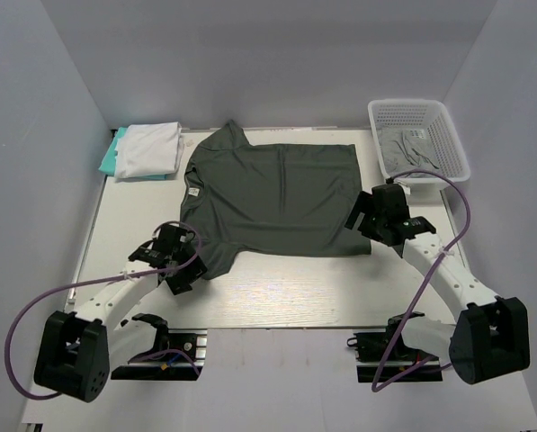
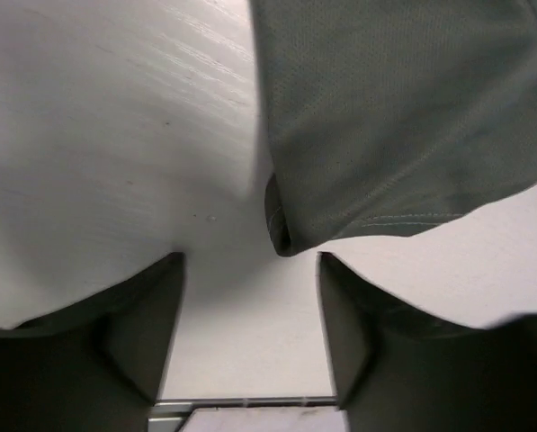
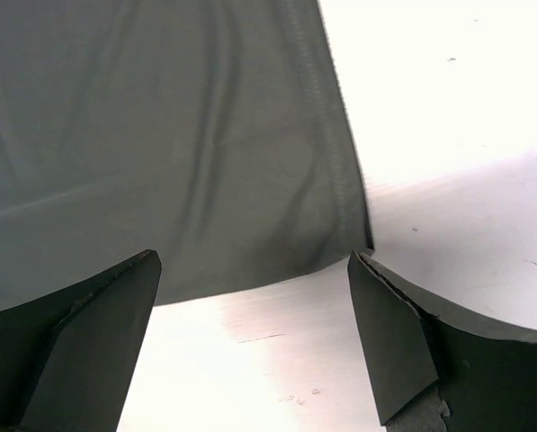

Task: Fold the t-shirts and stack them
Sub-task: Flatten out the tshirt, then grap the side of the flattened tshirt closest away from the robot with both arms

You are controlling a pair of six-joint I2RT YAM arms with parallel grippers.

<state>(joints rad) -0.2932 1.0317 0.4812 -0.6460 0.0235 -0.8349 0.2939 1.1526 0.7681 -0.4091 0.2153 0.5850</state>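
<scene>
charcoal t-shirt (image 1: 272, 198): flat, mid-tabletop (image 1: 286, 292), collar left | left gripper (image 2: 250, 261): spread, unclamped, at near-left sleeve corner | right gripper (image 3: 255, 261): spread, at near-right hem corner | white t-shirt (image 1: 149, 148): folded, atop teal t-shirt (image 1: 109, 158), far left

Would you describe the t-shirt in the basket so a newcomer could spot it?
At the table's far right corner stands a white plastic lattice basket. Inside lies a crumpled light grey cloth t-shirt, the only shirt neither spread flat nor folded on the table.
</scene>
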